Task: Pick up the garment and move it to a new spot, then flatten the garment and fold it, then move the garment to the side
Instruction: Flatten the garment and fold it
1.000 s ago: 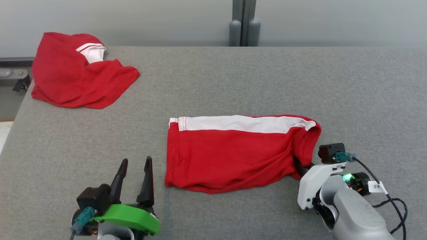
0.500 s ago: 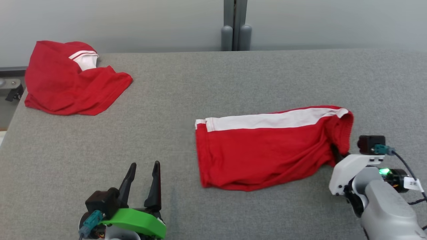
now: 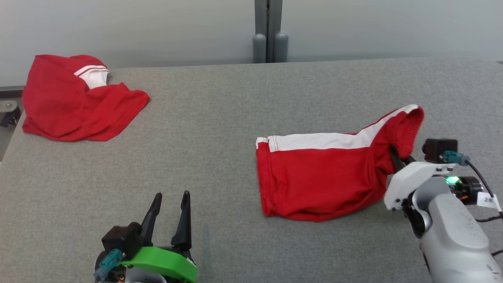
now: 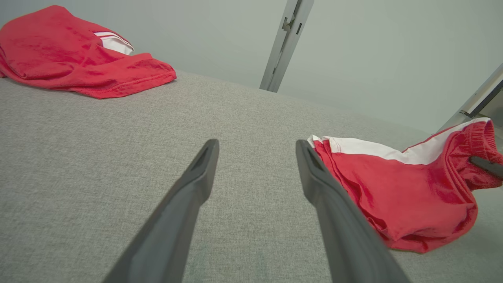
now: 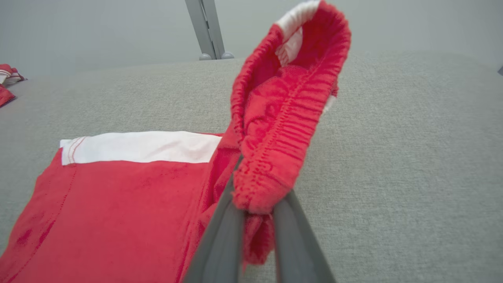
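Head view: grey felt-covered table (image 3: 220,129); red shorts with a white side stripe (image 3: 322,177) lying at 4 o'clock, waistband end raised off the table at 3 o'clock. right gripper (image 3: 396,157), jaws narrow, pinching that waistband. left gripper (image 3: 171,194) at 7 o'clock, jaws wide, holding nothing. crumpled red garment with white trim (image 3: 74,106) at 10 o'clock, well apart.

Left wrist view: left gripper (image 4: 257,143), jaws wide over bare table; shorts (image 4: 393,188) at 3 o'clock.

Right wrist view: right gripper (image 5: 259,204), jaws clamped on the gathered waistband; shorts (image 5: 118,196) flat at 8 o'clock.

Soft, matt red cloth garment (image 3: 314,184); coarse, matt grey woven-fabric tabletop (image 3: 220,137).
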Controlling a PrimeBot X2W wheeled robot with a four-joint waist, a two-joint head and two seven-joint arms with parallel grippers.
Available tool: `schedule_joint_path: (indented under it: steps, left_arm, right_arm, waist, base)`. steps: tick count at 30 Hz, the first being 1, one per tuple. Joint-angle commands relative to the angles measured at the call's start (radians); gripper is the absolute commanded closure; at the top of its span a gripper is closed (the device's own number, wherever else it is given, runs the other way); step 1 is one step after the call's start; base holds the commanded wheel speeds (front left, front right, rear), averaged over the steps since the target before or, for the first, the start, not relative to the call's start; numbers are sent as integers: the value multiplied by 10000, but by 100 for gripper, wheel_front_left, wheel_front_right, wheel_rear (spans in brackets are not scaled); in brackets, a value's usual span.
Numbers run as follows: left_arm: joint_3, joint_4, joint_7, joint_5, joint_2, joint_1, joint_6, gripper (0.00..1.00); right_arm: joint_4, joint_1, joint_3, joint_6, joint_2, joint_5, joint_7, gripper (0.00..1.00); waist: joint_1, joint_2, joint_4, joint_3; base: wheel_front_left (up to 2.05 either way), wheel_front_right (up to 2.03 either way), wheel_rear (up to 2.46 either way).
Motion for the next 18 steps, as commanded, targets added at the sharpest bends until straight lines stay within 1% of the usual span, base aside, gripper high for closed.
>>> schedule_joint_path:
  steps: [1, 5, 8, 11, 13, 18]
  left_arm:
    - [7, -31, -4, 44, 8, 59, -28, 0]
    - [3, -19, -3, 21, 8, 21, -28, 0]
    - [-35, 1, -4, -13, 5, -34, -28, 0]
    - [-59, -12, -3, -65, 3, -128, -28, 0]
    - [-83, -27, -3, -109, 0, -178, -28, 0]
    - [-58, -29, -4, -167, -7, -232, -29, 0]
  right_arm:
    - [-342, 153, 311, -12, 145, 113, 155, 100]
    - [-1261, 200, 1483, -12, 368, 241, 687, 100]
    - [-1679, 178, 2321, -12, 464, 194, 1059, 100]
    - [-1823, 160, 3096, -12, 501, -99, 1384, 100]
    - [-1816, 200, 3492, -12, 515, -13, 1575, 100]
    - [-1737, 180, 4179, -12, 519, 130, 1842, 100]
  waist:
    - [0, -1, 36, -1]
    - [0, -1, 125, 21]
    - [0, -1, 228, 50]
    - [0, -1, 391, 85]
    - [0, -1, 499, 109]
    - [0, -1, 660, 191]
  base:
    - [0, 0, 0]
    - [0, 0, 0]
    - [0, 0, 0]
    - [0, 0, 0]
    - [0, 0, 0]
    - [0, 0, 0]
